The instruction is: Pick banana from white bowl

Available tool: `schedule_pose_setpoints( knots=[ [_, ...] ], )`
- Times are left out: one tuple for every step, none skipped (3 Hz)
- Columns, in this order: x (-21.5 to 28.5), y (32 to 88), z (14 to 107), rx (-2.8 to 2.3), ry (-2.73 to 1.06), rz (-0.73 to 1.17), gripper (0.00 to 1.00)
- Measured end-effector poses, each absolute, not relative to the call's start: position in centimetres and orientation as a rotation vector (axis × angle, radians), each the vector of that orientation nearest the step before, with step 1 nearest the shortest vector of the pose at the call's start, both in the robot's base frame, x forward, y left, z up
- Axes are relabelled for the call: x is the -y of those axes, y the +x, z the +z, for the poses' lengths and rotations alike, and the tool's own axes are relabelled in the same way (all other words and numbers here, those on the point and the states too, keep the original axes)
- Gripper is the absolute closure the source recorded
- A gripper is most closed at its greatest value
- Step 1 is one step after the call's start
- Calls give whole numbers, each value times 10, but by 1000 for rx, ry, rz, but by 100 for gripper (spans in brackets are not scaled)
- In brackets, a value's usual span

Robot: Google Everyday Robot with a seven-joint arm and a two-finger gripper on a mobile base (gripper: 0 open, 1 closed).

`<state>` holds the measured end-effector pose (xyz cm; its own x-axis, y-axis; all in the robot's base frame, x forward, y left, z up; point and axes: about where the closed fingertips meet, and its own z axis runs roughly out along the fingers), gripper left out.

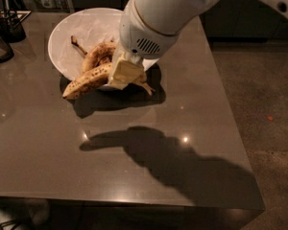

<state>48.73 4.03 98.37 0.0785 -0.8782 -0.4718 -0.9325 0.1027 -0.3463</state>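
The white bowl (pixel 74 25), lined with white paper, stands at the back of the dark table. My gripper (pixel 125 74) hangs over the bowl's front rim and is shut on the banana (pixel 86 82). This long, brown-speckled banana is held roughly level. Its thick end sticks out left over the rim, and its thin pointed end (pixel 148 88) sticks out right. It casts a shadow on the table below. A shorter curved banana (pixel 97 54) with a dark stem lies in the bowl behind it.
Dark containers (pixel 0 47) stand at the table's back left, with a holder (pixel 12 23) behind them. The table's right edge (pixel 230 123) drops to a grey floor. The arm's shadow (pixel 182 162) lies across the table's front.
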Motion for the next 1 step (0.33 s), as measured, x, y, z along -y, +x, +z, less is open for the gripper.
schedule_pose_setpoints(
  knots=[
    [-40,486,983,-1794,-1772,116,100]
  ],
)
